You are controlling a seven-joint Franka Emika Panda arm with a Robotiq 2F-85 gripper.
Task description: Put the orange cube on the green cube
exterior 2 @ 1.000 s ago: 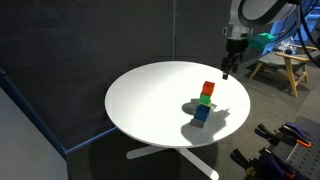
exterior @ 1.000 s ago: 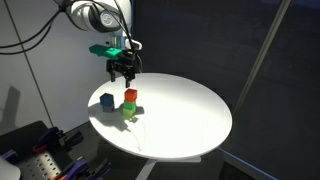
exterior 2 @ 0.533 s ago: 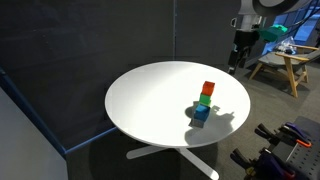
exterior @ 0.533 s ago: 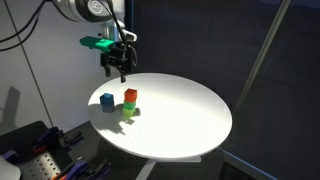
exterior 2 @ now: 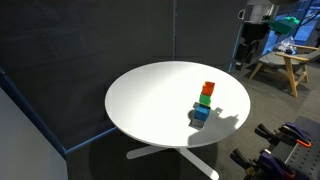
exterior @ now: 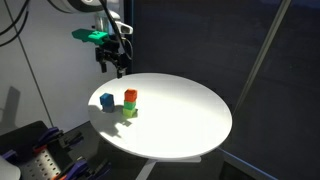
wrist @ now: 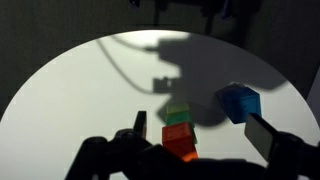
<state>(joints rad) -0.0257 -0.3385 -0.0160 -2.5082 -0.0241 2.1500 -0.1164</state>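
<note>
The orange cube (exterior: 131,96) sits on top of the green cube (exterior: 130,111) on the round white table (exterior: 190,115). The stack also shows in an exterior view, orange cube (exterior 2: 208,88) over green cube (exterior 2: 204,100), and in the wrist view, orange cube (wrist: 180,138) in front of green cube (wrist: 178,113). My gripper (exterior: 116,66) is open and empty, high above the table's edge and apart from the stack. It shows in an exterior view (exterior 2: 240,62) and its fingers frame the wrist view (wrist: 200,130).
A blue cube (exterior: 106,100) lies on the table beside the stack, also in an exterior view (exterior 2: 200,114) and the wrist view (wrist: 240,101). Dark curtains stand behind the table. A wooden armchair (exterior 2: 282,66) stands beyond it.
My gripper has risen and drawn away from the stack, out past the table's edge. The cubes have not moved.
</note>
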